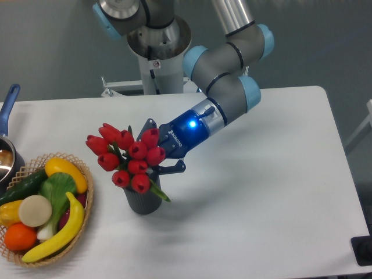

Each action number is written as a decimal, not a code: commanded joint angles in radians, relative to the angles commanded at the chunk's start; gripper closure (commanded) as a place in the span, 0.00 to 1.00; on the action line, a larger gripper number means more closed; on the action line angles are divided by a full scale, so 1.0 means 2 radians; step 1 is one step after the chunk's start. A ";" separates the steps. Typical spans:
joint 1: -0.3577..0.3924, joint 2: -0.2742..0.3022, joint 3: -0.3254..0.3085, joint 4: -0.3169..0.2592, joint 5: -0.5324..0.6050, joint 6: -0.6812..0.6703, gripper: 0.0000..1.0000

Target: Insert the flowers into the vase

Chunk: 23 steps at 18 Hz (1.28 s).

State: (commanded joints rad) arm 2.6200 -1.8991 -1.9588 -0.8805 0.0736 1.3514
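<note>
- My hand [156,164] is closed on the flowers [129,158], gripping low on the bunch just under the heads. The fingertips are mostly hidden behind the tulips, so I judge the grip from the two dark fingers that show, one above the heads and one at the bunch's lower right.
- Wrist and forearm come in from the upper right, so the hand sits on the right side of the bunch. The heads fan out up and to the left of it.
- Long axis of the bunch: tilted, heads up-left, stems down-right. Not vertical.
- The vase [142,200] is directly below the hand and upright on the surface [261,192]. Its mouth is covered by the lowest tulip heads, so I can't see the rim.
- A green leaf [160,192] hangs over the vase's right side. The stem ends seem to be inside the mouth, but I can't tell how deep.
- What the next move turns on: the vase is straight down from my grip and the bunch leans left. Judgement: I need to go down along the vase axis and bring the bunch closer to upright.
- Risk: the heads are wider than the vase, so a tilted push could tip it.
- The wicker basket [87,200] of fruit is to the left, apart from the vase.
</note>
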 joint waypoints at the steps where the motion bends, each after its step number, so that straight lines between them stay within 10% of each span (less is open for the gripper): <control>1: 0.000 -0.001 -0.004 0.000 0.003 0.006 0.66; 12: 0.000 -0.008 -0.024 -0.001 0.014 0.038 0.60; 23: 0.002 -0.007 -0.029 0.000 0.021 0.054 0.21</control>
State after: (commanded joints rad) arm 2.6231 -1.9129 -2.0172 -0.8805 0.1150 1.4588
